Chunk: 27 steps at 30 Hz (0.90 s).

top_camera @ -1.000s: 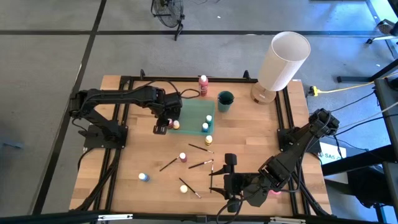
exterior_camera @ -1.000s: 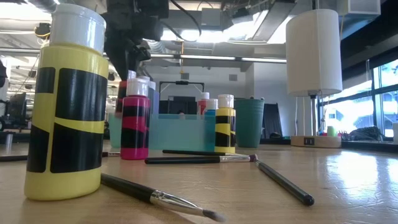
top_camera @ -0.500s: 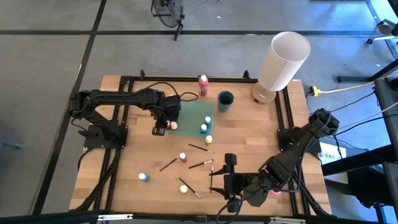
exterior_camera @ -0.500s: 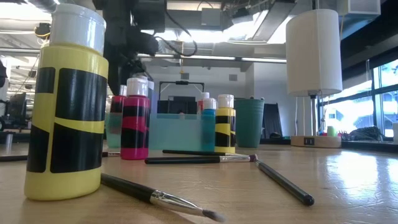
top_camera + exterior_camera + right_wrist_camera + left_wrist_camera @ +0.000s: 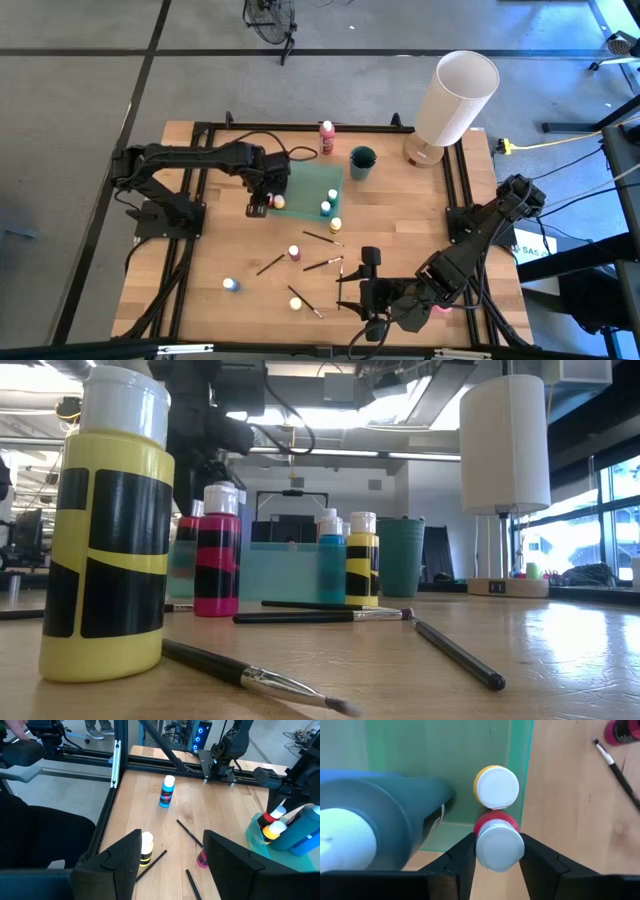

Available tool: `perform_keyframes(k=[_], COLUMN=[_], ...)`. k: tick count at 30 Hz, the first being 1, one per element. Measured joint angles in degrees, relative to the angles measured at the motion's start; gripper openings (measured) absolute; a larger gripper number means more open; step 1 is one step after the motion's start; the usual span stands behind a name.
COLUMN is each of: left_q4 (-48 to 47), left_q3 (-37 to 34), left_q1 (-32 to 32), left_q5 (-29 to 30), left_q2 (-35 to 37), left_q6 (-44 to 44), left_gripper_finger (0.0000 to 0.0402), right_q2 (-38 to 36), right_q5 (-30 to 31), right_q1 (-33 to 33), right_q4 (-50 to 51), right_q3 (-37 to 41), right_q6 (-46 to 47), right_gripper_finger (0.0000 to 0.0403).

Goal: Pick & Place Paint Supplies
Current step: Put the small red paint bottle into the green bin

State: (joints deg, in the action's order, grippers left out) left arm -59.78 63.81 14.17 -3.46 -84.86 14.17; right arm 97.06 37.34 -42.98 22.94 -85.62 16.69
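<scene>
My left gripper (image 5: 267, 196) points down at the near left corner of the green tray (image 5: 312, 180), shut on a red paint bottle (image 5: 498, 826) with a white cap. Just beyond it a yellow bottle (image 5: 495, 786) stands in the tray, and a big blue bottle (image 5: 380, 815) stands there too. Two small blue bottles (image 5: 330, 200) stand at the tray's right side. On the table stand yellow (image 5: 335, 225), pink (image 5: 294, 253), blue (image 5: 231, 285) and yellow (image 5: 296, 303) bottles, with dark brushes (image 5: 322, 264) lying among them. My right gripper (image 5: 172, 862) hangs open over the near edge. My left gripper has the red bottle's white cap (image 5: 484, 851) between its two fingers, one on each side. The fingers come from above, pointing down. The bottle stands upright at the tray's corner; its base is hidden under the cap, so I cannot tell what it rests on.
A tall pink bottle (image 5: 327, 136) stands at the far edge, beside a green cup (image 5: 362, 161). A big white cylinder (image 5: 456, 96) rises at the far right. A black frame (image 5: 205, 135) runs round the table.
My left gripper has gone down with the red bottle to the tray's near left corner, next to the yellow bottle. The bottle has stayed upright and now stands low, level with the tray wall.
</scene>
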Motion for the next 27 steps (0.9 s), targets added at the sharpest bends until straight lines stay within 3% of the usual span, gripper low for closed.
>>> perform_keyframes(k=[27], left_q4=[-0.1], left_q3=[0.1], left_q1=[1.3], left_q5=[-0.8], left_q2=[0.0], left_q6=[-3.1], left_gripper_finger=[0.0148], right_q2=[0.0], right_q5=[0.1], right_q1=[0.0], right_q4=[0.0], right_q3=[0.0], right_q6=[-1.0], right_gripper_finger=[0.0215])
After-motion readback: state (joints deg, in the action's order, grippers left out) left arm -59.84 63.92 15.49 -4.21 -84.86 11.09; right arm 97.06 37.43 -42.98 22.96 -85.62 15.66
